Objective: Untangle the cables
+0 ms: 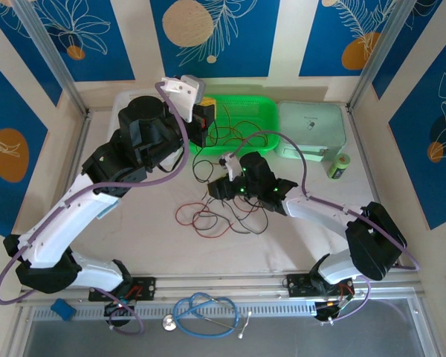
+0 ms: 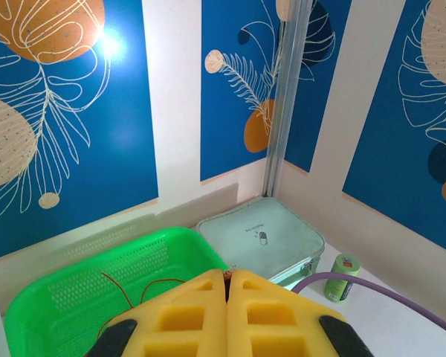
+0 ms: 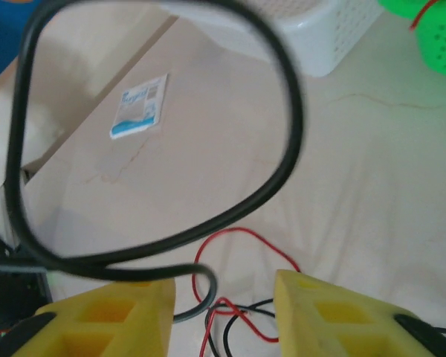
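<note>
Left gripper [image 2: 228, 277] is clamping tight on the cables [image 1: 212, 218], holding strands up over the green basket [image 2: 67, 294]. Right gripper [image 3: 224, 282] is hovering fingers-apart over the rest, which is lying tangled on the table [image 1: 145, 227] in front of the basket.

cables [image 3: 286, 111]: glossy, smooth plastic sheath
green basket [image 2: 74, 290]: shiny perforated plastic
tabletop [image 3: 342, 171]: matt, smooth
pale green case [image 2: 260, 238]: smooth, satin
</note>
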